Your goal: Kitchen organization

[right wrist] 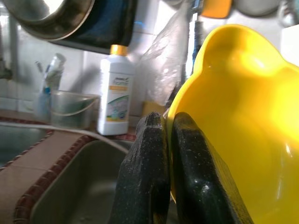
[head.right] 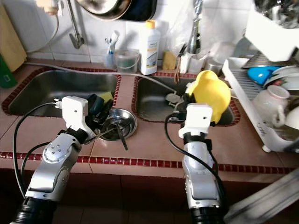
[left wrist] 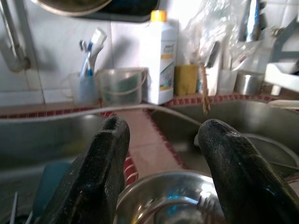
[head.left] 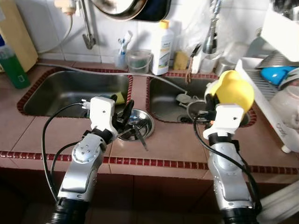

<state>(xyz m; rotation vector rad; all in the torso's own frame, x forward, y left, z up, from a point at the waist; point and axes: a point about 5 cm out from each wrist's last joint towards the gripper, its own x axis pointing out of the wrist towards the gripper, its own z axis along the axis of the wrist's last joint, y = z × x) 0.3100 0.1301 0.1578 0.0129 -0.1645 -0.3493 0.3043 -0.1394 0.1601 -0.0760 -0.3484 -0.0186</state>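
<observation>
The yellow bowl (head.left: 236, 91) hides the right end effector (right wrist: 169, 154). The hanging pan (head.left: 122, 8) is cropped. The bottle (head.left: 161, 49) label is mostly unreadable

A white plastic bottle with a yellow cap (head.left: 162, 48) stands against the white tiled wall (head.left: 42, 21), beside a clear plastic tub (head.left: 138, 60).

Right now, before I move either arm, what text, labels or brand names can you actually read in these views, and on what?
Only one word can be read.
White bottle with the orange cap: printed label with green and orange marks, lettering too blurred except for "home".
Dish rack: faint dark marks on its white side wall, too small to read.
</observation>
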